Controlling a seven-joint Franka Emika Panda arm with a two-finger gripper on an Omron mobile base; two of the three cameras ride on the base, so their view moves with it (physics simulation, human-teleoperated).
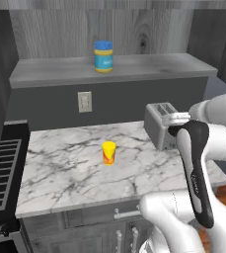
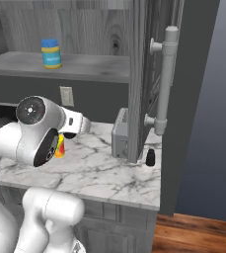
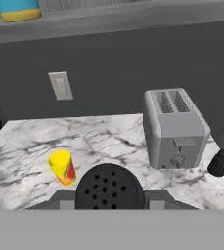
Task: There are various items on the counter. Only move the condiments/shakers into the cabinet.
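The blue-lidded jar [image 1: 103, 56] [image 2: 51, 53] [image 3: 18, 9] stands upright on the cabinet's grey shelf [image 1: 60, 71] [image 2: 85, 69]. My gripper [image 3: 109, 199] is shut on a black shaker [image 3: 109, 184], whose round perforated top shows between the fingers. It hovers above the marble counter [image 1: 70, 173] [image 3: 25, 141], near its front, between the yellow and orange cup [image 1: 108, 152] [image 3: 62, 167] and the toaster. In the right base view the hand [image 2: 74, 124] partly hides the cup [image 2: 60, 146]. A second black shaker [image 2: 150, 157] [image 3: 219, 162] stands on the counter right of the toaster.
A silver toaster [image 1: 159, 123] [image 2: 120, 133] [image 3: 174, 127] sits at the counter's right. An open cabinet door with a long silver handle [image 2: 164, 79] hangs above the right end. A wall outlet [image 1: 85, 102] [image 3: 60, 85] is on the dark backsplash. A stove [image 1: 1, 173] borders the left.
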